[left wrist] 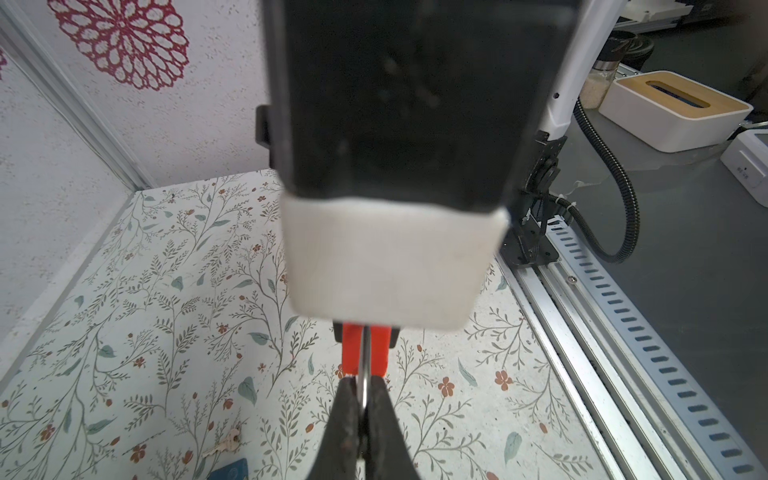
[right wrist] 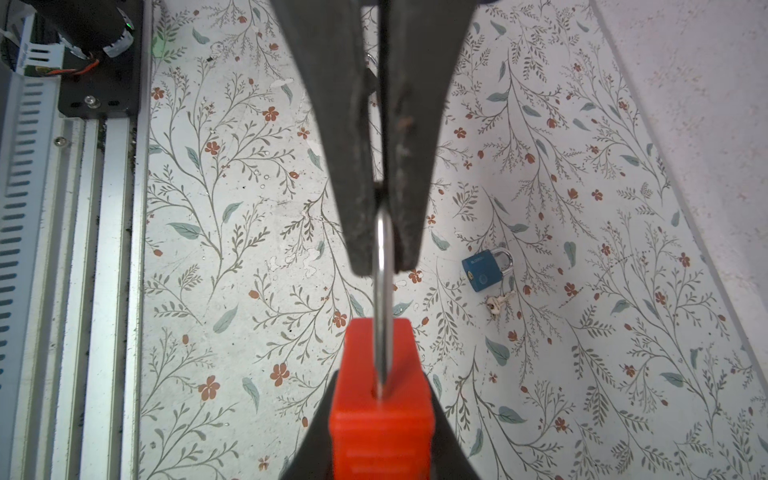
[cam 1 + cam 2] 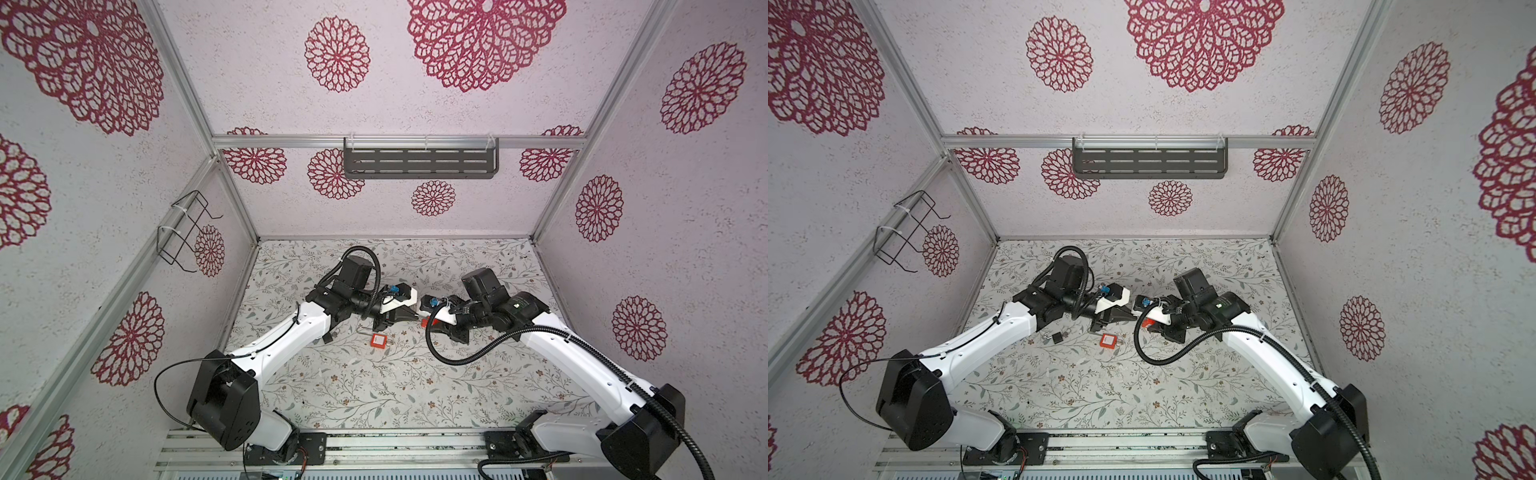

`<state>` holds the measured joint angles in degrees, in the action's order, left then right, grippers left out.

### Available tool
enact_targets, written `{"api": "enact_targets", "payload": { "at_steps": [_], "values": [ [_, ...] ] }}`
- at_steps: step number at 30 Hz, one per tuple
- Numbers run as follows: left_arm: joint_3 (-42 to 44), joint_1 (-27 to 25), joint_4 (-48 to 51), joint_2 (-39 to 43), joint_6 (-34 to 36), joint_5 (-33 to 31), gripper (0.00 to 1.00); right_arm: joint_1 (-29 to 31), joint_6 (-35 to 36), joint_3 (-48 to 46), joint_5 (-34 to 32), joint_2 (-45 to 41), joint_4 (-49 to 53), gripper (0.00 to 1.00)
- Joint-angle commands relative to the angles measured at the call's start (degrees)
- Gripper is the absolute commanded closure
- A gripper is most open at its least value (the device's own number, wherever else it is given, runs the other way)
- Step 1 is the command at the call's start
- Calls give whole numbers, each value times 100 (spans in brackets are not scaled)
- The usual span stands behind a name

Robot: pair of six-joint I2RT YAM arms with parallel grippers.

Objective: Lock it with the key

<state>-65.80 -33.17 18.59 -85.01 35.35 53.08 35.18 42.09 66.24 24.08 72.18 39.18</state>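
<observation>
Right wrist: my right claw [image 2: 382, 395] is partly closed on the red lock [image 2: 380, 436] body, held above the surface [image 2: 249, 249]. My left claw [image 2: 384, 266] is pinched tight on its shackle [image 2: 381, 316]. Neither claw has a key. Shackle is edge-on, so I can't tell if it's seated. Best to hold the body firm and push straight, no twist. Spare red lock [image 3: 379, 340] lies underneath; blue lock [image 2: 486, 270] and keys [image 2: 498, 303] are close together. The claws crowd each other.
</observation>
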Motion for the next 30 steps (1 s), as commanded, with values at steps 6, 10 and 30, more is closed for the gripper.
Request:
{"api": "enact_targets", "payload": {
  "at_steps": [6, 10, 30],
  "values": [
    [478, 344, -1152, 144, -959, 561, 100, 7, -20, 204, -300, -232, -640, 51],
    [511, 417, -1363, 159, -1111, 597, 100, 7, -142, 92, -350, -353, -666, 38],
    [1141, 571, -3897, 212, -2789, 790, 100, -353, -789, 159, -144, -949, -60, 29]
  ]
}}
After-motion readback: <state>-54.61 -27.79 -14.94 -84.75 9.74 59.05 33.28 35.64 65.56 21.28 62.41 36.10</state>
